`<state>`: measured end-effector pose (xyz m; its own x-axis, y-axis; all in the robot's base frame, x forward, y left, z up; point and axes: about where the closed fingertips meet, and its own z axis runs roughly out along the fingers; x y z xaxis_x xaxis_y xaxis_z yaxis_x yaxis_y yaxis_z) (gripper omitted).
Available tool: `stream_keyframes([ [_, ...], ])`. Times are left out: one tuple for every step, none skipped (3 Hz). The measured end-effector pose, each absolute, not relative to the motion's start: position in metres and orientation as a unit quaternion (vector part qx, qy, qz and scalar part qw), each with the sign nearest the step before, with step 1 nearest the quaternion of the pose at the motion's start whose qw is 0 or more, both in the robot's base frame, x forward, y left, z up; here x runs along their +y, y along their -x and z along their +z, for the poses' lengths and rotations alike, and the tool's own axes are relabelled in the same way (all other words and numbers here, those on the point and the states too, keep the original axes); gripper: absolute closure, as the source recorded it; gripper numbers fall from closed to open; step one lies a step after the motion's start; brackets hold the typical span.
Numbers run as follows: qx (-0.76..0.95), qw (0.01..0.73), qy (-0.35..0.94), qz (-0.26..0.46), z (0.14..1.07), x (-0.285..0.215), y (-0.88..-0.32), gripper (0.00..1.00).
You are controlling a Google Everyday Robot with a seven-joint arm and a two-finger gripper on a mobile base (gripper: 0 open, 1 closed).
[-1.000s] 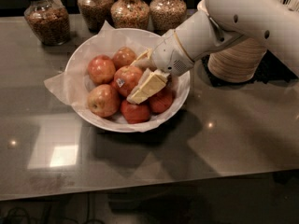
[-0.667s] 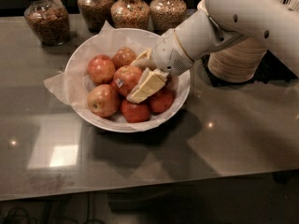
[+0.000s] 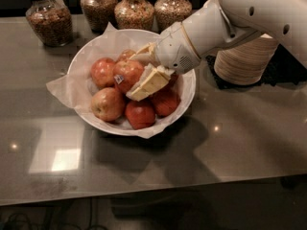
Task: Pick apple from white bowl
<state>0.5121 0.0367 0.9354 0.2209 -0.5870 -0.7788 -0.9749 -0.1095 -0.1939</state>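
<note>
The white bowl [image 3: 188, 92], lined with crinkled white paper, stands on the glossy table and holds several red apples. The apple [image 3: 123, 74] with the small sticker lies on top of the pile near the middle. My gripper [image 3: 133, 78] reaches into the bowl from the right. Its cream fingers [image 3: 149, 82] sit on either side of this apple, one above and one below, closed against it. Stickerless apples [image 3: 108, 104] lie around and under it. The arm hides the back right of the bowl.
Several glass jars of grains [image 3: 48, 16] stand in a row along the table's back edge. A stack of beige paper bowls [image 3: 244, 61] stands on a dark mat right of the white bowl, behind my arm. The table's front edge runs along the bottom.
The gripper and the stickered apple have shifted slightly up and left within the bowl. The other apples have stayed put.
</note>
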Motion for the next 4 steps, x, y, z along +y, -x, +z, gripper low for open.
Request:
stream_keyframes([
  [0.509,0.404,0.706,0.280,0.977,0.050,-0.488,1.00],
  [0.470,0.426,0.720,0.282,0.999,0.049,-0.465,1.00],
  [0.470,0.425,0.719,0.286,0.999,0.032,-0.441,1.00],
  [0.488,0.426,0.712,0.271,0.999,0.007,-0.425,1.00],
])
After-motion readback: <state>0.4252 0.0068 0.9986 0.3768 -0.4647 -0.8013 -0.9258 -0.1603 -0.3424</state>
